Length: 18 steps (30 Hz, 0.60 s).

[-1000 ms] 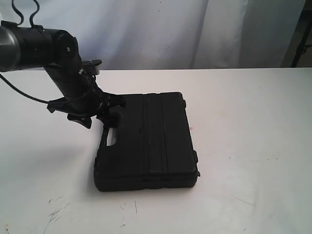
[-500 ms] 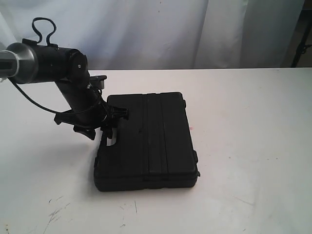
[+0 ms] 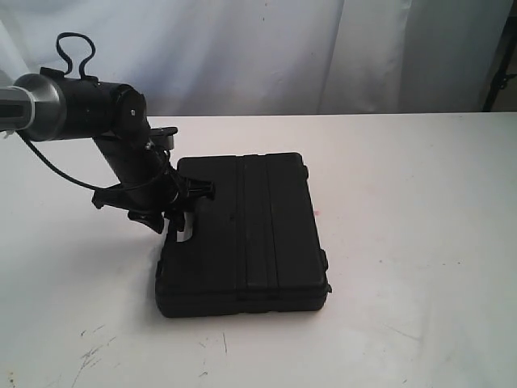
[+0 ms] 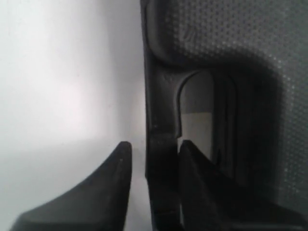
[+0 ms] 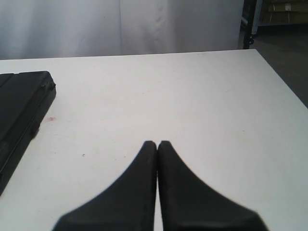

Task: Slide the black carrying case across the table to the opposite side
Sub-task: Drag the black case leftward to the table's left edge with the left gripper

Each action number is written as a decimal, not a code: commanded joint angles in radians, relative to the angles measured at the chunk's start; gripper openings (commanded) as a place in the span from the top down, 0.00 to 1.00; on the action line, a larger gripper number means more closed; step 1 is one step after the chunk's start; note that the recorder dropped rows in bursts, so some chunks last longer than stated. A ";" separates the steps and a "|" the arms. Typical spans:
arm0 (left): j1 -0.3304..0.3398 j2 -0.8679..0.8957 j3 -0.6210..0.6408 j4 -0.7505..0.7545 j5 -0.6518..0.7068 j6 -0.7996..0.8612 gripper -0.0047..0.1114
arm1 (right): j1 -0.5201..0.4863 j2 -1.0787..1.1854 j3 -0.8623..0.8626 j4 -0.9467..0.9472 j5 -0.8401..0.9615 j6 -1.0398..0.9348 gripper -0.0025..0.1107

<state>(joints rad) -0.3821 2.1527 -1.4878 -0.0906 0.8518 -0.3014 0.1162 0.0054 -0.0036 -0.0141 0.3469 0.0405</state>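
Left gripper (image 4: 154, 144) straddles the handle (image 4: 161, 110) of the black carrying case (image 3: 246, 230), jaws part-open. A sliver of white shows between the outer finger (image 4: 118, 168) and the bar, so the grip looks not yet made, and it should pinch the bar squarely before moving. Lying flat left of centre in the exterior frame, the case should travel low and straight, base kept on the table (image 3: 420, 242) so it slides rather than tips. Farther off, the right gripper (image 5: 157, 144) hangs pressed shut, well apart from the case, and is best held out of the path.
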 commanded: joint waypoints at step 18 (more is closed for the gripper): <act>0.000 -0.012 -0.006 0.273 0.120 -0.048 0.96 | -0.007 -0.005 0.004 -0.003 -0.001 0.004 0.98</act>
<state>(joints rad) -0.3865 2.1527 -1.4936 0.0807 0.9230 -0.3279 0.1162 0.0054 -0.0036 -0.0141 0.3469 0.0446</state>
